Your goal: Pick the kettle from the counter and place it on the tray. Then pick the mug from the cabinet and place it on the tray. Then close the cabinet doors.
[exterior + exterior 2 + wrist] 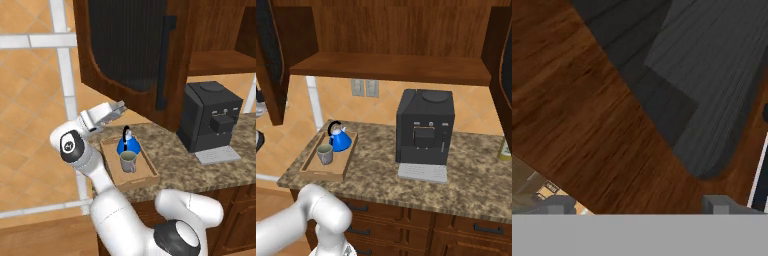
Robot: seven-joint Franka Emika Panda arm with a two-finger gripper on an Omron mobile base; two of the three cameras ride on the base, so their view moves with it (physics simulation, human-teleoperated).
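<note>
The blue kettle [129,145] [340,140] and the pale mug [128,161] [325,154] both stand on the light-wood tray [148,169] [320,175] at the left end of the counter [175,157] [376,172]. The cabinet [391,67] stands open with a bare inner shelf. Its left door [125,45] [271,65] swings out over the tray, and the right door [502,65] is open too. My gripper [120,106] [639,206] is open and holds nothing. It sits just left of the left door's lower edge, facing the wood and black panel [712,75] at close range.
A large black coffee machine [210,117] [425,127] stands on the counter right of the tray. A yellowish bottle [504,147] is at the far right edge. The door's black bar handle [162,65] hangs above the tray. Drawer fronts [456,232] run below.
</note>
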